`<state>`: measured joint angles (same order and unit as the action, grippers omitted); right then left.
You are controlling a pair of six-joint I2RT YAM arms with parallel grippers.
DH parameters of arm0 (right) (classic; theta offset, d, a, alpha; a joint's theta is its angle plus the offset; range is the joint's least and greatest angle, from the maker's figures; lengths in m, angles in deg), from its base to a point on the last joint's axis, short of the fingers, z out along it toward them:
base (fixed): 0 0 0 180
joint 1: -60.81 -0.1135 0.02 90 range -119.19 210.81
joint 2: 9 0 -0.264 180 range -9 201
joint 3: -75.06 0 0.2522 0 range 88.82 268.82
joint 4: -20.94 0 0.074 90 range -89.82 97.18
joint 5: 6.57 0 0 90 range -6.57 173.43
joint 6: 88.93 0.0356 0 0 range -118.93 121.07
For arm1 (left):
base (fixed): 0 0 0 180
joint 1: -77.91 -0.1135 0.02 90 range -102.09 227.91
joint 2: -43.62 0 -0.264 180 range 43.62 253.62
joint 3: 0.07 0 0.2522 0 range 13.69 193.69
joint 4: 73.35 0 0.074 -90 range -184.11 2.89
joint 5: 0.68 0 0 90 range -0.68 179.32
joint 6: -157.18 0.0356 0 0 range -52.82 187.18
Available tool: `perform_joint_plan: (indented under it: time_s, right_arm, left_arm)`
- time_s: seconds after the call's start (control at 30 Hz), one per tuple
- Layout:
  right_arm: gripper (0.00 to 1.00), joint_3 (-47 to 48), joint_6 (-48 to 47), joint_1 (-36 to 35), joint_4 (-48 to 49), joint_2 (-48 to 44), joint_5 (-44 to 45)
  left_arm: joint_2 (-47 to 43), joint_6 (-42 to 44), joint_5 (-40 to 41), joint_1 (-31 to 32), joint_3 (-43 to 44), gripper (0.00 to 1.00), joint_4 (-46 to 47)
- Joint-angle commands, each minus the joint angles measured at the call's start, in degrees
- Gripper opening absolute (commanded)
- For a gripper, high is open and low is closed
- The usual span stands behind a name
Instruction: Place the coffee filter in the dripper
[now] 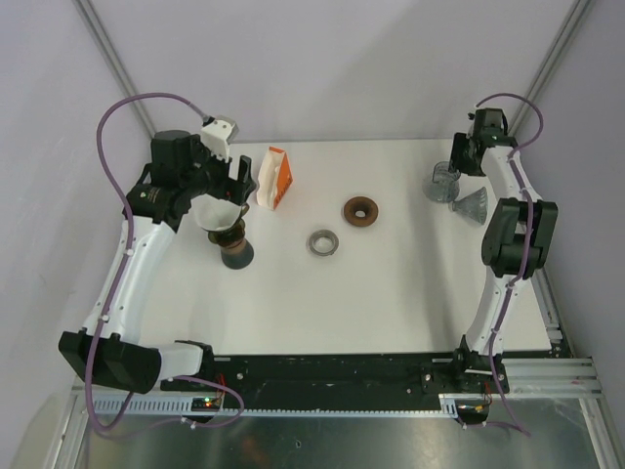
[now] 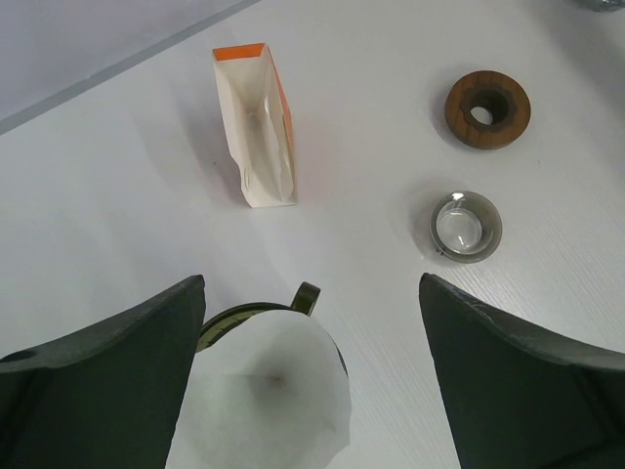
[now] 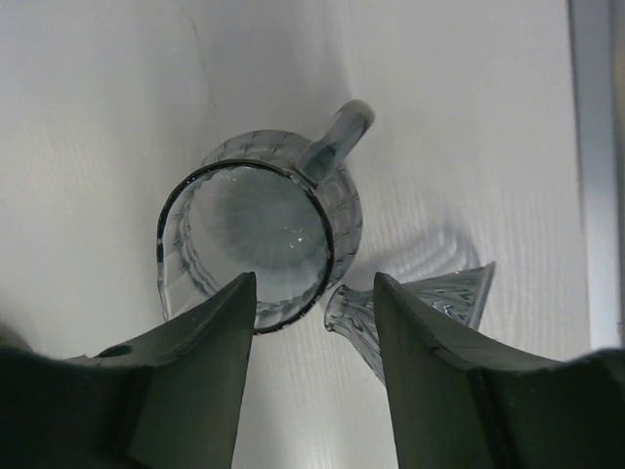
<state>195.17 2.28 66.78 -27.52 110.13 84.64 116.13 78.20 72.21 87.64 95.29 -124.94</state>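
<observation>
A white paper coffee filter (image 2: pixel 264 401) sits in the mouth of a dark olive dripper, whose rim and handle (image 2: pixel 305 296) show behind it. The filter stands above the rim. My left gripper (image 2: pixel 312 376) hangs over it, jaws wide open, and neither finger touches the paper. In the top view the left gripper (image 1: pixel 223 198) is above the filter (image 1: pixel 217 212) and the dripper (image 1: pixel 235 255) at the table's left. My right gripper (image 3: pixel 312 371) is half open and empty above a glass mug (image 3: pixel 254 234) at the far right.
An orange-and-white filter box (image 2: pixel 256 127) stands behind the dripper. A wooden ring (image 2: pixel 487 108) and a metal-rimmed glass ring (image 2: pixel 467 227) lie mid-table. A clear ribbed glass dripper (image 3: pixel 420 303) lies on its side beside the mug, near the table's right edge.
</observation>
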Motion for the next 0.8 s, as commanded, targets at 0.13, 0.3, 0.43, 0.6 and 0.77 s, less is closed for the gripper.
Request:
perform_joint_plan:
  time_s: [0.13,0.3,0.43,0.6,0.77]
  right_arm:
    - [0.49,7.11,-0.93,-0.29,-2.49,5.83,-1.72]
    - [0.44,8.10,-2.82,-0.94,-3.02,7.89,2.51]
    - [0.30,9.87,-3.26,-1.31,-4.05,9.67,2.04]
    - [0.05,9.58,-3.73,-2.24,-4.48,8.63,2.35]
    - [0.00,5.60,-3.83,-3.27,-2.69,3.57,2.74]
  left_arm:
    - [-0.16,0.77,1.29,0.28,0.32,0.95,1.37]
    - [-0.19,0.84,1.43,0.28,0.16,0.95,1.43]
    - [0.05,0.77,1.28,0.28,0.21,0.95,1.43]
    - [0.03,0.84,1.20,0.33,0.11,0.96,1.43]
    - [0.01,0.93,1.09,0.28,-0.20,0.96,1.46]
